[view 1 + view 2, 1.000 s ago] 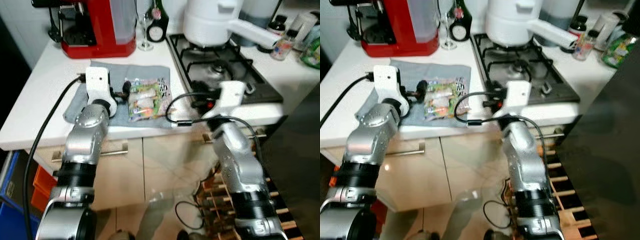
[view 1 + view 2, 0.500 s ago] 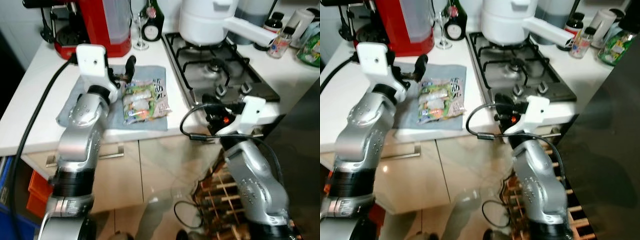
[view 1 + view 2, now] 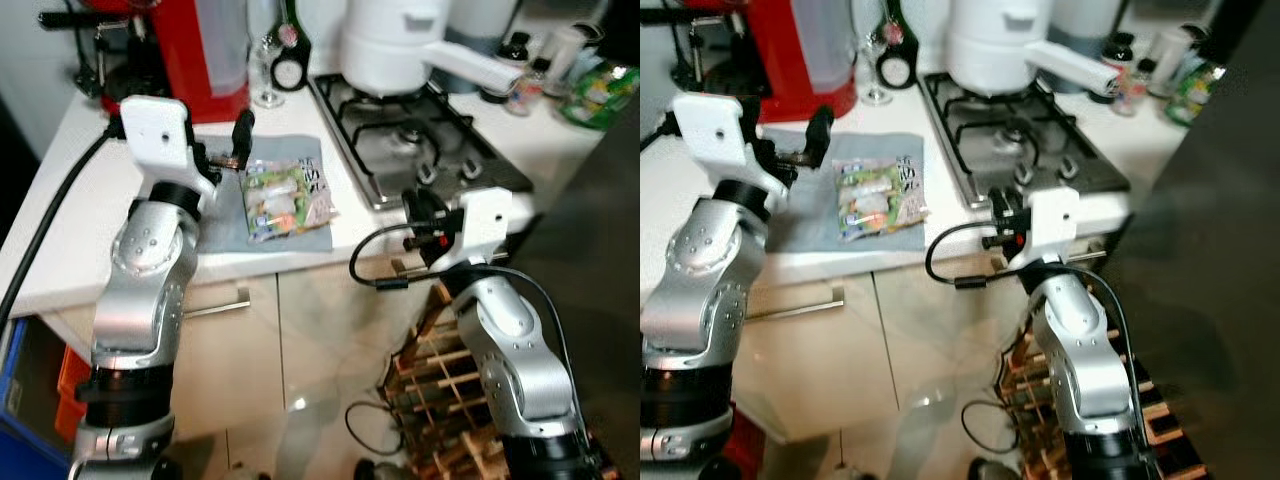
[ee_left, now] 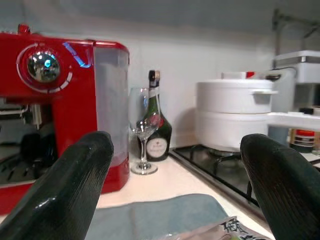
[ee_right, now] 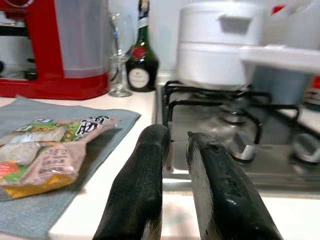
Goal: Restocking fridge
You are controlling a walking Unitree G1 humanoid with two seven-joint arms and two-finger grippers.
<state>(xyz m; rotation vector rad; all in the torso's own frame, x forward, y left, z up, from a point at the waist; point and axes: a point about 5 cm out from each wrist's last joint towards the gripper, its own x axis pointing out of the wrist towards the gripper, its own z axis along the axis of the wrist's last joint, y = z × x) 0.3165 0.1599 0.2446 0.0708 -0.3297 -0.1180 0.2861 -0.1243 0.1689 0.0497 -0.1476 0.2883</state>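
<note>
A clear packet of mixed food (image 3: 285,197) lies on a grey cloth (image 3: 222,222) on the white counter. My left gripper (image 3: 232,148) hovers just left of and behind the packet, open, with nothing between its fingers (image 4: 65,190). In the left wrist view a corner of the packet (image 4: 226,231) lies low between the wide-apart fingers. My right gripper (image 3: 422,212) hangs at the counter's front edge by the hob knobs, shut on nothing. In the right wrist view its fingers (image 5: 142,190) point over the counter edge, with the packet (image 5: 45,155) off to one side.
A red coffee machine (image 3: 195,50), a wine glass (image 3: 265,75) and a dark bottle (image 3: 290,62) stand behind the cloth. A white pot (image 3: 400,45) sits on the gas hob (image 3: 420,145). A dark fridge door (image 3: 1215,260) rises on the right, with a wine rack (image 3: 440,395) below the counter.
The view has shifted. My left gripper has lifted from the packet's left edge and moved back. My right gripper has shifted a little at the counter's front edge.
</note>
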